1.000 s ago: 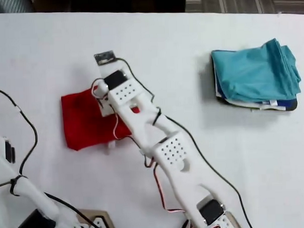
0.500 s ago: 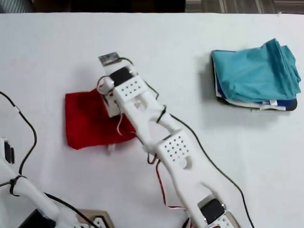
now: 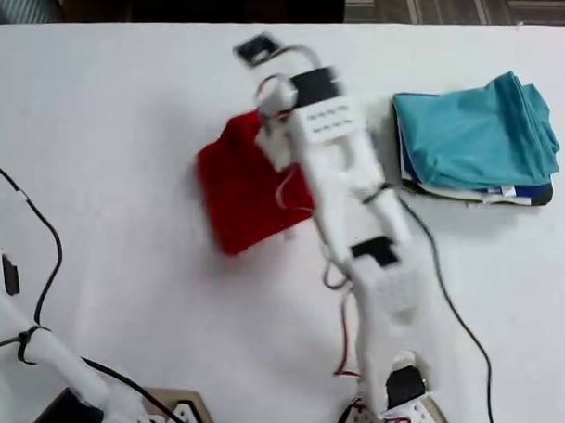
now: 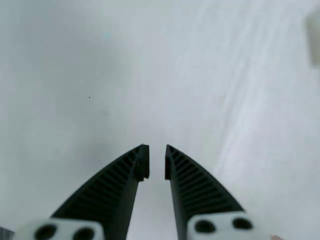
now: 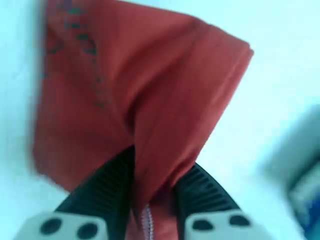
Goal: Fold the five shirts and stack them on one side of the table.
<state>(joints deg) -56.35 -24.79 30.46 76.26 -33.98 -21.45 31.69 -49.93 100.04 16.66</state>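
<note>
Bunching up into a ridge, the folded red shirt (image 5: 150, 85) is pinched between the fingers of the right tool (image 5: 155, 165), which is closed narrowly on that fold of cloth. From above, the red shirt (image 3: 245, 190) sits near the middle of the white tabletop (image 3: 102, 106), partly under the right arm (image 3: 356, 200), which stretches over it from the near edge. Whether the shirt rests flat or is raised off the surface cannot be told. Close beside it but apart lies a stack of folded shirts (image 3: 475, 135), a teal one on top with dark blue and white layers beneath. The left tool (image 4: 155, 162) hovers over bare tabletop, its fingers nearly together with a slim gap, holding nothing. The left arm (image 3: 46, 364) stands at the near left corner.
</note>
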